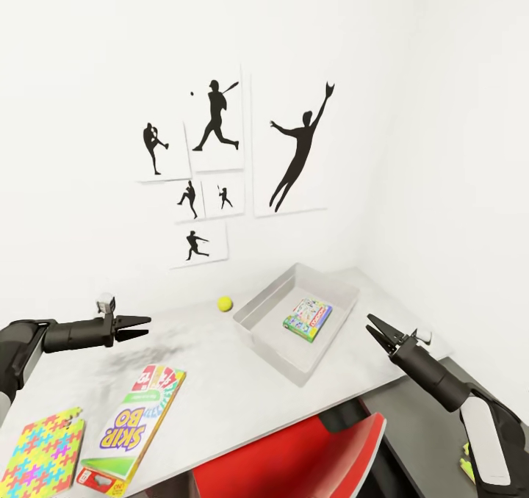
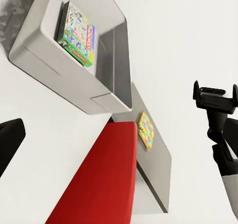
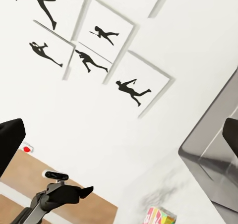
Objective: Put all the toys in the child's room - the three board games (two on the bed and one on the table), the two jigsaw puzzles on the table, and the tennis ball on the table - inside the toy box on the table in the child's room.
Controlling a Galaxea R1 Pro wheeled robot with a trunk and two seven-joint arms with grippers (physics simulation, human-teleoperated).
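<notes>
On the pale grey worktop (image 1: 213, 380), a multicoloured jigsaw sheet (image 1: 40, 455) and white Skip-Bo game box (image 1: 136, 426) lie beneath the empty, slightly parted left pincer (image 1: 144, 326). A yellow tennis ball (image 1: 225, 304) sits beside the shallow grey toy box (image 1: 275, 340) holding a green-edged game box (image 1: 308, 319). The right pincer (image 1: 373, 327) hangs open, empty.

You see the toy box (image 2: 74, 80) holding one board game (image 2: 77, 33) near its wall, a jigsaw puzzle (image 2: 146, 130) on the lower cabinet (image 2: 158, 169), and the right gripper (image 2: 214, 96).
</notes>
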